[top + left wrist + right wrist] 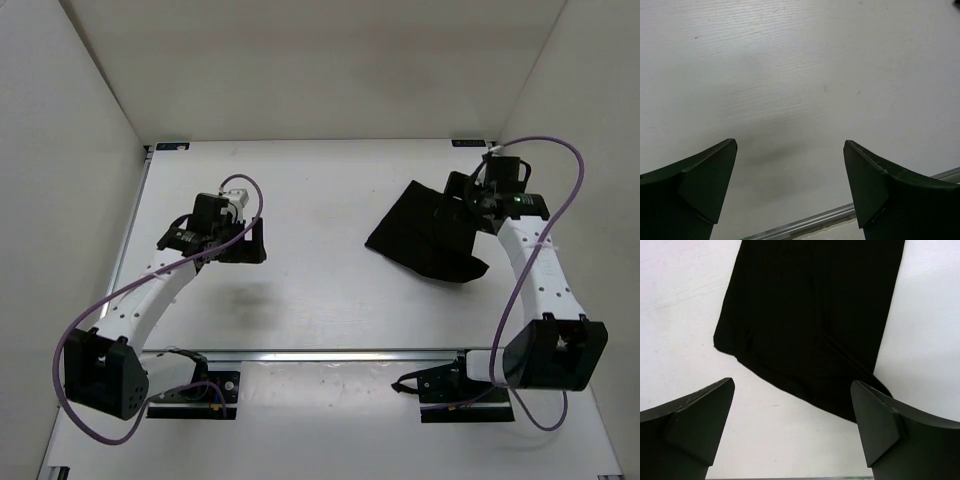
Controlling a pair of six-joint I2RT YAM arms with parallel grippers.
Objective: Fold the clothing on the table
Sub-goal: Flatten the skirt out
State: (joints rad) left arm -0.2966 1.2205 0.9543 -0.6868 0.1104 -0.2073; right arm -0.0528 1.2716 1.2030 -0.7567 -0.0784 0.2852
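Note:
The clothing is a black, floppy piece lying bunched on the right half of the white table. My right gripper hovers over its far right part, hard to make out against the dark fabric. In the right wrist view the clothing fills the upper middle, and my right gripper is open with the clothing's lower edge and bare table showing between its fingers. My left gripper hangs over the table's left half, well away from the clothing. In the left wrist view my left gripper is open over bare table with nothing in it.
White enclosure walls stand close on the left, back and right. A metal rail runs across the table just beyond the arm bases, and the rail also shows in the left wrist view. Purple cables loop off both arms.

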